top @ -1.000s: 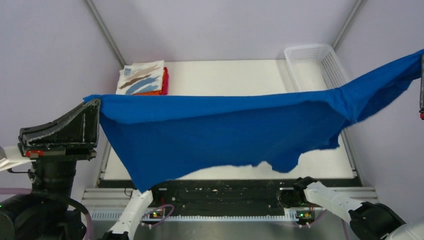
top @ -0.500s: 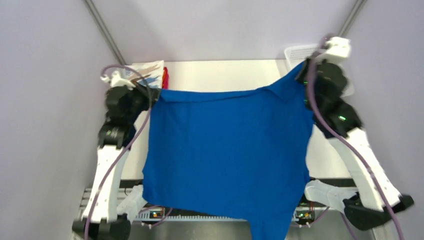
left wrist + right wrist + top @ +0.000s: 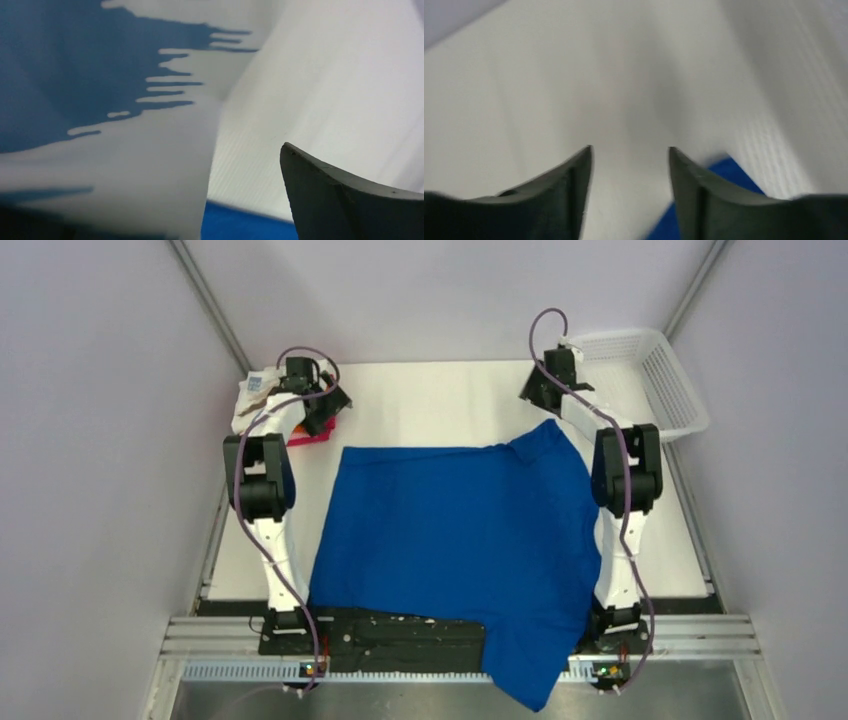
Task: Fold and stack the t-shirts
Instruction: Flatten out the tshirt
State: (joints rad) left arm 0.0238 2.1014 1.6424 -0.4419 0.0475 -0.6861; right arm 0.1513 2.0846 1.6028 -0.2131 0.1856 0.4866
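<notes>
The royal-blue t-shirt (image 3: 455, 550) lies spread flat on the table, one sleeve hanging over the near edge. No gripper holds it. A white tee with brown and blue brush-strokes (image 3: 258, 390) tops a folded stack at the back left, with a magenta edge (image 3: 312, 436) showing below. My left gripper (image 3: 322, 405) hovers over that stack; the left wrist view shows the white tee (image 3: 125, 150) close up, one finger (image 3: 350, 200) far to the right, and blue cloth (image 3: 245, 226) below. My right gripper (image 3: 630, 150) stands open over bare table beyond the blue shirt's far right corner (image 3: 731, 175).
A white mesh basket (image 3: 680, 390) stands at the back right, just right of the right gripper (image 3: 534, 390). Both arms stretch along the shirt's left and right sides. The table's metal rail (image 3: 400, 640) runs along the near edge.
The blue shirt, held up stretched between both grippers a second ago, now lies flat on the table. Both grippers have let go, opened, and sit at the table's far side.
</notes>
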